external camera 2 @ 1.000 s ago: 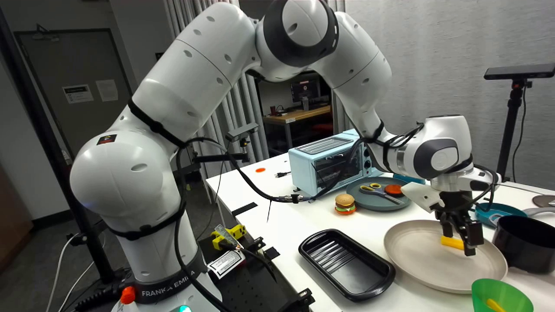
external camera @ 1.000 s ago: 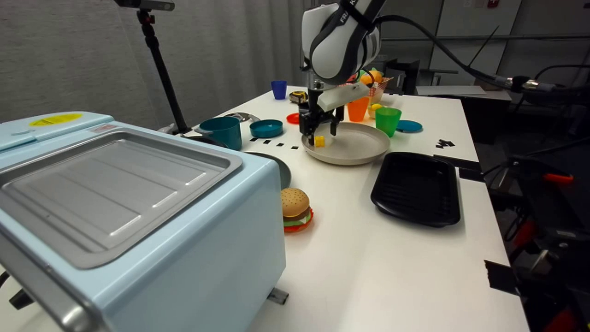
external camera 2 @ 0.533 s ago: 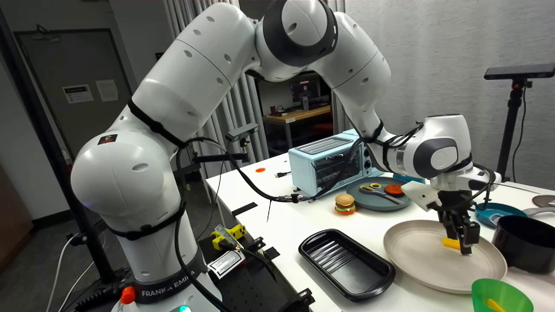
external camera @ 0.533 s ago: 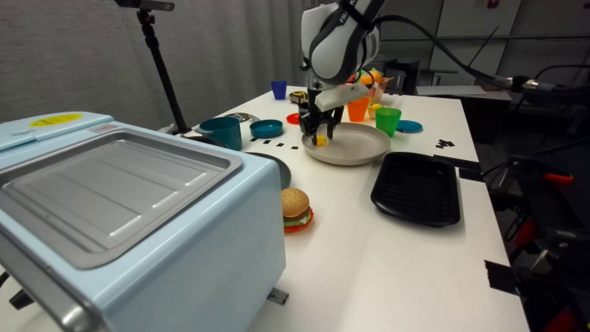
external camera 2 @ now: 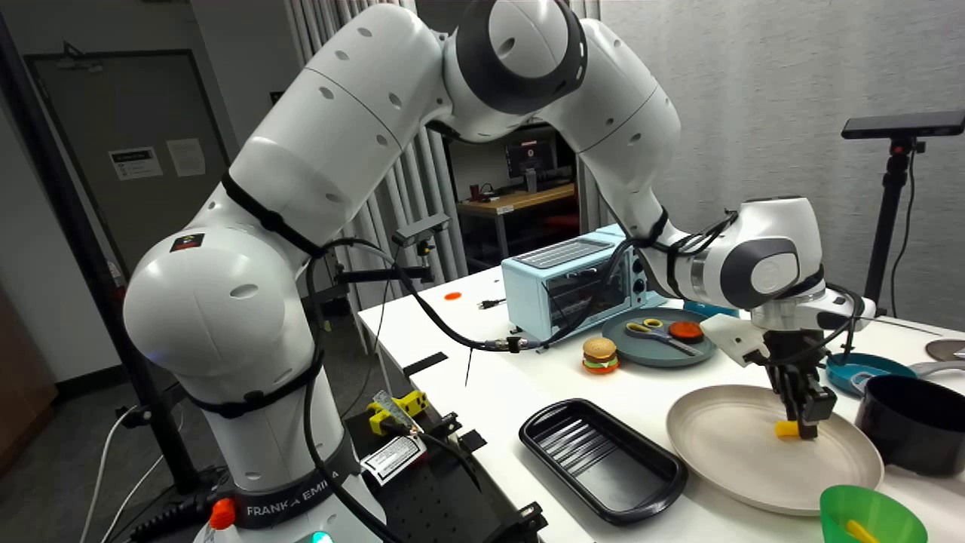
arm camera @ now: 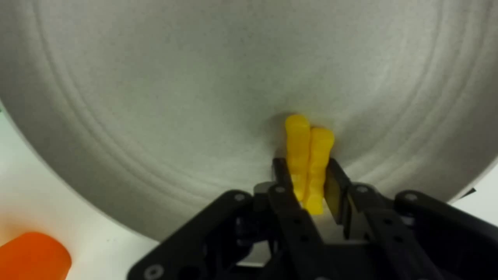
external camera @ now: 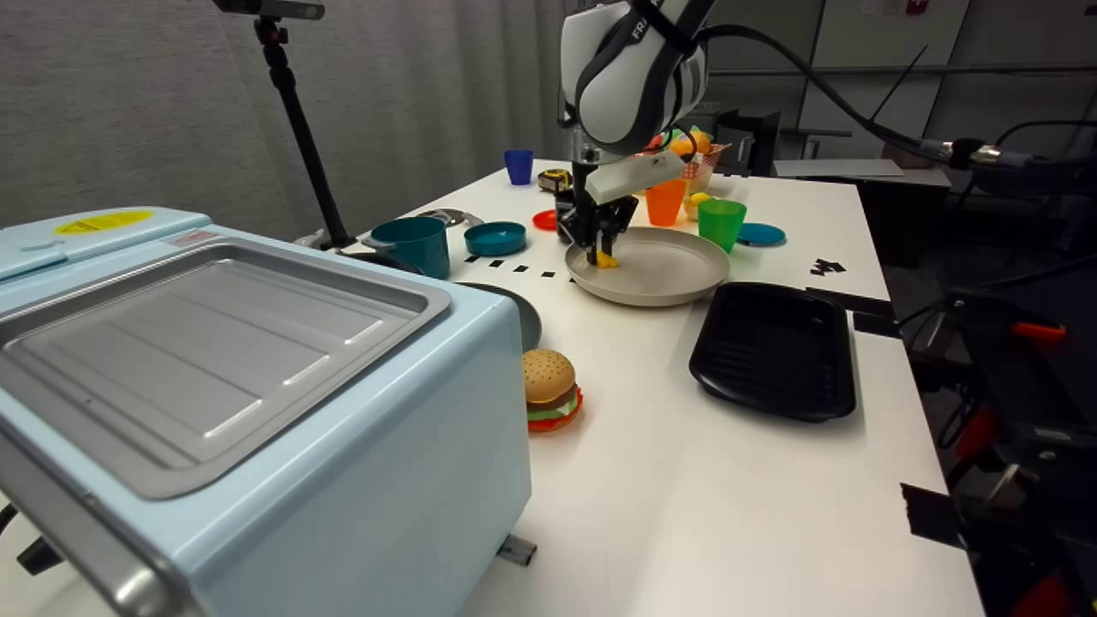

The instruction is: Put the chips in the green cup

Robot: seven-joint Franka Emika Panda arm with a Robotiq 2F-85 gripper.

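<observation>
Gripper [arm camera: 306, 163] pinches two yellow chips [arm camera: 298, 151] over the cream plate [external camera 2: 742, 460]

Its fingers [arm camera: 339, 181], in the wrist view, stand close together, with both pieces clamped side by side between them, one reaching slightly farther out than the other. The pair is inside the plate's rim, away from its middle; whether the lower ends touch the plate cannot be told. Just beside the plate stands the green cup [external camera: 721, 227], upright, and in an exterior view a third yellow chip [external camera 2: 860, 531] is visible inside it, tilted. An orange cup [external camera: 665, 206] also stands near the plate, and a dark pot [external camera 2: 908, 430] just beside its rim. Near the plate, too, lies a black ribbed pan [external camera 2: 599, 456]. The toy burger [external camera: 549, 381] is farther from the plate, and the light blue toaster oven [external camera: 428, 411] farther still.
</observation>
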